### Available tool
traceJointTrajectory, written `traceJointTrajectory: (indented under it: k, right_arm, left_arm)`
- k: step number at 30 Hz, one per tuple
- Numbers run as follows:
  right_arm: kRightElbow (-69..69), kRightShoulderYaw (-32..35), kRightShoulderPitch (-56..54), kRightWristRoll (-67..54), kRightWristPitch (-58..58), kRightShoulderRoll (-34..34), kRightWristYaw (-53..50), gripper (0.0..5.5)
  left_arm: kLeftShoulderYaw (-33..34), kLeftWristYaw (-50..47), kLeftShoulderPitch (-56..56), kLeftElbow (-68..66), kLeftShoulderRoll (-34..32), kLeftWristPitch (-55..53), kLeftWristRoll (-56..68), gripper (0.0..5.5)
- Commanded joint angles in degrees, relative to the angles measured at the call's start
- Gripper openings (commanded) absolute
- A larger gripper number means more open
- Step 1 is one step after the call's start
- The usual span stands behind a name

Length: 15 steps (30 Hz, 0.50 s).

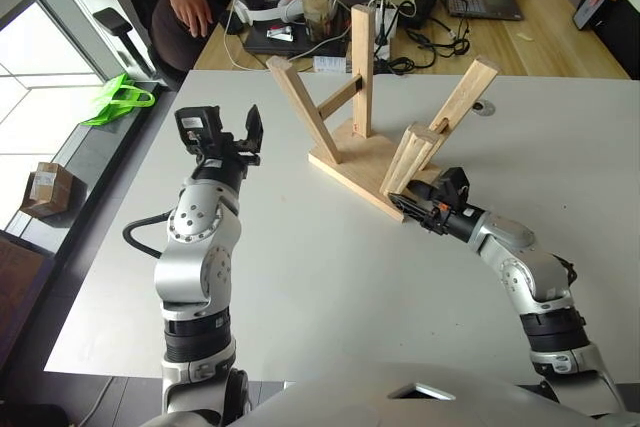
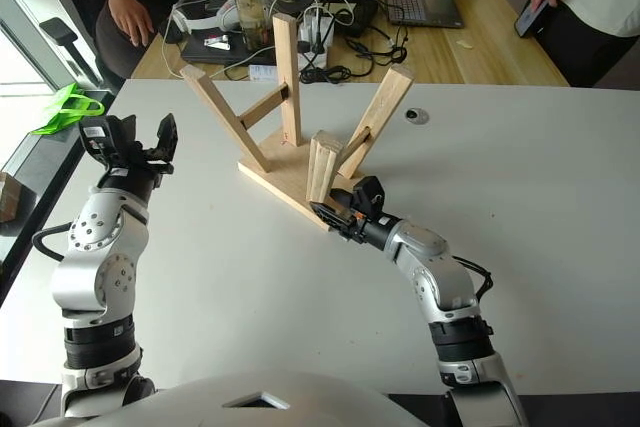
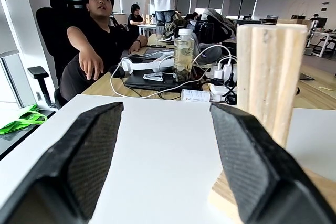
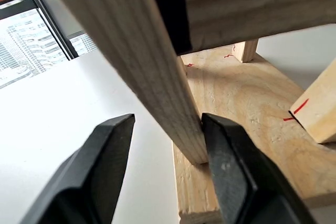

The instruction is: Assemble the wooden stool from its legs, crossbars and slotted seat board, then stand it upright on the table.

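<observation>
Seating the near leg [image 4: 157, 77] in the board [image 2: 285, 184] seems the step in hand: it stands between the open right jaws, against one. Left jaws, open too, hang well apart above the bench [image 2: 300, 287]. Next: close, press down, then flip the stool.

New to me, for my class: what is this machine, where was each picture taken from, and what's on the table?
A humanoid robot with two arms, each ending in a two-fingered pincer. Two pictures look down from its head; two come from its wrists. On the white table a wooden stool lies upside down, legs pointing up. The left pincer is open and empty beside it. The right pincer is open, fingers either side of the nearest leg.
</observation>
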State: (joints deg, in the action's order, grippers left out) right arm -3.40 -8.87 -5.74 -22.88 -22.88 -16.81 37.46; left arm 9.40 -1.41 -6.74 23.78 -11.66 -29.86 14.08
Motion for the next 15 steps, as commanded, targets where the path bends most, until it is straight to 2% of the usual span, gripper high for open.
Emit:
traceJointTrajectory:
  k: [1,4,8,15]
  right_arm:
    - [3.0,0.2,-2.5,1.2,1.0,1.5,-0.4,2.37]
    - [4.3,0.5,-3.1,1.2,1.1,2.6,-0.5,2.16]
    - [4.8,2.0,-2.9,0.1,0.4,4.3,-1.5,1.49]
    - [3.1,6.4,-3.6,-5.4,-6.3,7.1,-3.6,1.39]
  left_arm:
    - [1.4,-2.0,0.1,-1.5,1.4,2.0,-1.8,3.06]
    - [1.6,-3.9,1.9,-2.5,2.2,4.9,-4.5,3.06]
    - [0.9,-5.0,3.4,-3.4,2.9,7.8,-7.5,3.06]
    - [2.3,-5.1,3.1,-4.3,3.2,9.1,-8.4,3.06]
